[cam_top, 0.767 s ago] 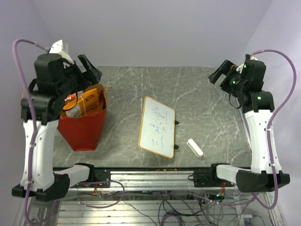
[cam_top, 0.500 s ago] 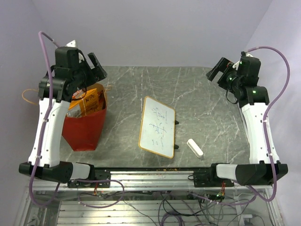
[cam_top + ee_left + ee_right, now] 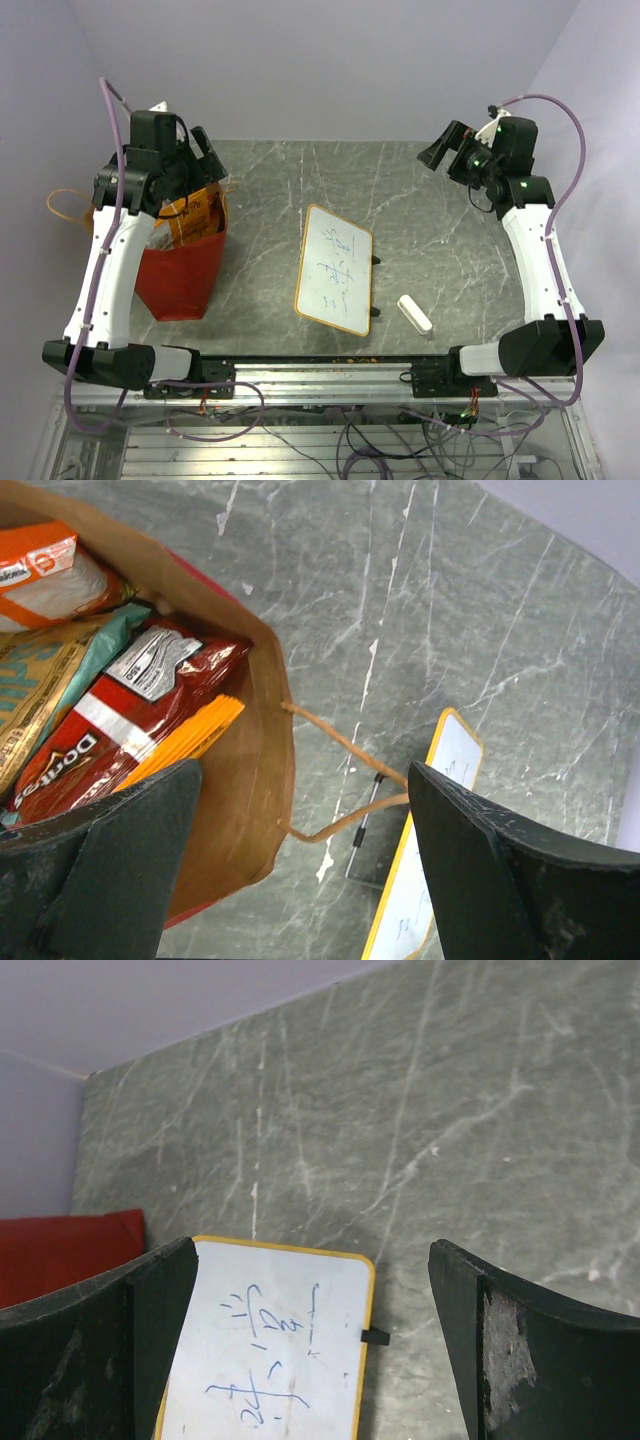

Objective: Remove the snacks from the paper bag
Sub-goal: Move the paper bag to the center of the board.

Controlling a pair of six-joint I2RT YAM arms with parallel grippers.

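the snacks (image 3: pixel 90 695) are inside the paper bag (image 3: pixel 185 275), which stands upright near the left edge of the table (image 3: pixel 440 240) with its mouth open upward. the left wrist view looks down into it. a red doritos packet (image 3: pixel 125 720) lies slanted across the middle. an orange packet (image 3: pixel 45 565) sits at the top left, cut off by the picture's edge. a teal and tan packet (image 3: pixel 40 675) is wedged between the two, most of its face out of frame. a flat orange edge (image 3: pixel 195 735) shows just beside the red one. what lies under these cannot be told, since they cover the bottom of the bag. from above, the left arm hides most of the mouth and the broad printed face of an orange packet shows over the rim.

the left gripper (image 3: pixel 305 770) hangs just above the bag's mouth, its jaws wide apart with nothing between them. the bottom of the frame crops its fingers. one string handle (image 3: pixel 340 775) loops out over the table, and another handle (image 3: pixel 60 205) sticks out past the table's left side.

a whiteboard (image 3: pixel 335 268) stands tilted mid-table, well apart from the bag. its blue scribble is too small to read. a white eraser (image 3: pixel 414 313) lies near its right side, not touching it.

the right gripper (image 3: pixel 310 1250) is raised over the far right of the table, jaws wide and empty. its camera catches only part of the whiteboard and a sliver of the red bag.
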